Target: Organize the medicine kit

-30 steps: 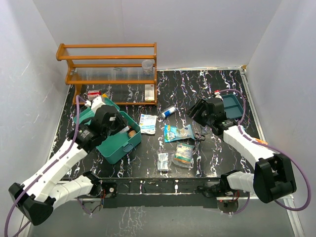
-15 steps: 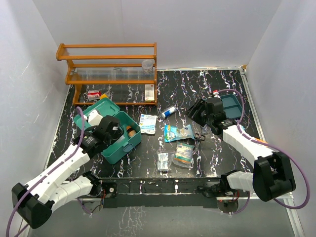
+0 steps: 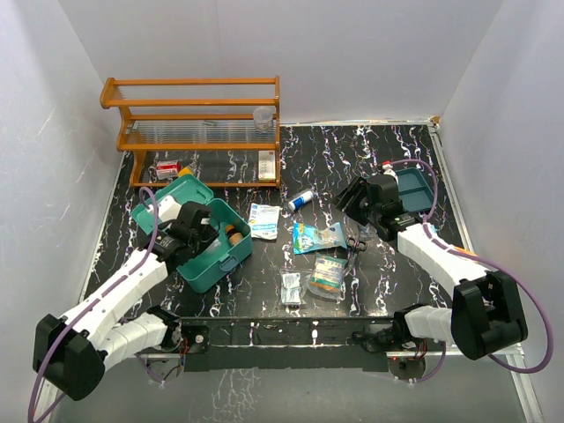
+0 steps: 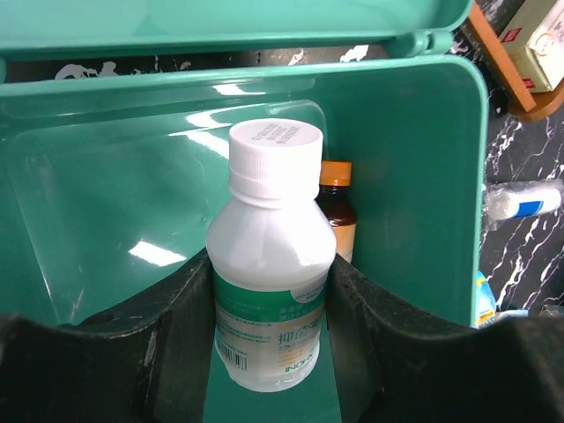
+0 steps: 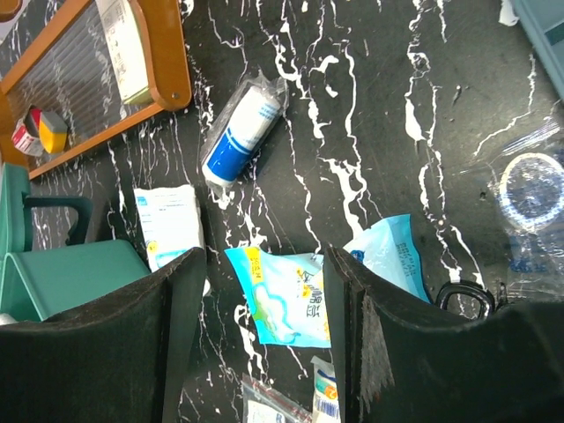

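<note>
The medicine kit point(image 3: 222, 256) is a teal box standing open at the left, its lid point(image 3: 176, 192) tipped back. My left gripper point(image 3: 189, 231) reaches into it. In the left wrist view, the left gripper point(image 4: 269, 264) is shut on a white bottle point(image 4: 273, 238) with a green label and white cap, held over the kit's floor point(image 4: 106, 238). A brown bottle point(image 4: 339, 207) with an orange cap stands behind it against the kit wall point(image 4: 414, 176). My right gripper point(image 3: 346, 204) hangs open above a blue packet point(image 5: 286, 295), holding nothing.
Loose on the table: a white packet point(image 3: 263, 220), a blue-white tube point(image 3: 300, 200), the blue packet point(image 3: 317, 236), scissors point(image 3: 354, 242), clear bags point(image 3: 328, 275) and a small sachet point(image 3: 291, 286). A wooden rack point(image 3: 198, 123) stands at the back, a flat teal tray point(image 3: 416, 189) at right.
My left arm has drawn back and down, carrying the white bottle from over the box down into it. The right arm has hardly moved.
</note>
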`<state>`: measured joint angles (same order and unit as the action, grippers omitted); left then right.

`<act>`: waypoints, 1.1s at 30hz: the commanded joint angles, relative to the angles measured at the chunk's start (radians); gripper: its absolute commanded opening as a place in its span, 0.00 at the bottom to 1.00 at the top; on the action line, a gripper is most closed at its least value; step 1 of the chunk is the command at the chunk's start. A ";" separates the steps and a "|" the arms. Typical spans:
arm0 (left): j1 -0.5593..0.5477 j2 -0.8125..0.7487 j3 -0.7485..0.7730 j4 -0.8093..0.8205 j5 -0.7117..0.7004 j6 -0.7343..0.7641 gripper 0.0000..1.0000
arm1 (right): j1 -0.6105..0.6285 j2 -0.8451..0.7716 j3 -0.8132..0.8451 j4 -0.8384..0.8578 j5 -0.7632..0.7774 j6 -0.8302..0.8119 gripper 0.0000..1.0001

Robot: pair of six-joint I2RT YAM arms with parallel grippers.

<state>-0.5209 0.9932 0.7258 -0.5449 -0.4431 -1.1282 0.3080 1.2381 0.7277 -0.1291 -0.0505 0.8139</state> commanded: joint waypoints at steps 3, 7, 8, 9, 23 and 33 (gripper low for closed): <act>0.017 -0.013 -0.066 0.029 0.014 -0.057 0.30 | 0.019 0.008 0.008 0.070 0.083 -0.014 0.54; 0.022 0.026 -0.068 -0.026 0.003 -0.122 0.29 | 0.024 0.049 0.039 0.042 0.055 -0.015 0.54; 0.022 0.034 -0.069 -0.034 0.012 -0.125 0.29 | 0.027 0.060 0.049 0.030 0.053 -0.020 0.54; 0.024 0.041 -0.070 -0.034 0.020 -0.129 0.29 | 0.029 0.068 0.058 0.019 0.053 -0.027 0.54; 0.061 0.191 -0.090 0.146 0.102 -0.009 0.35 | 0.032 0.149 0.176 -0.086 0.099 -0.026 0.55; 0.091 0.268 -0.092 0.293 0.195 0.085 0.42 | 0.034 0.217 0.255 -0.153 0.153 -0.026 0.55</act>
<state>-0.4381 1.2446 0.6186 -0.3328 -0.2863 -1.0996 0.3386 1.4284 0.9031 -0.2646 0.0566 0.7883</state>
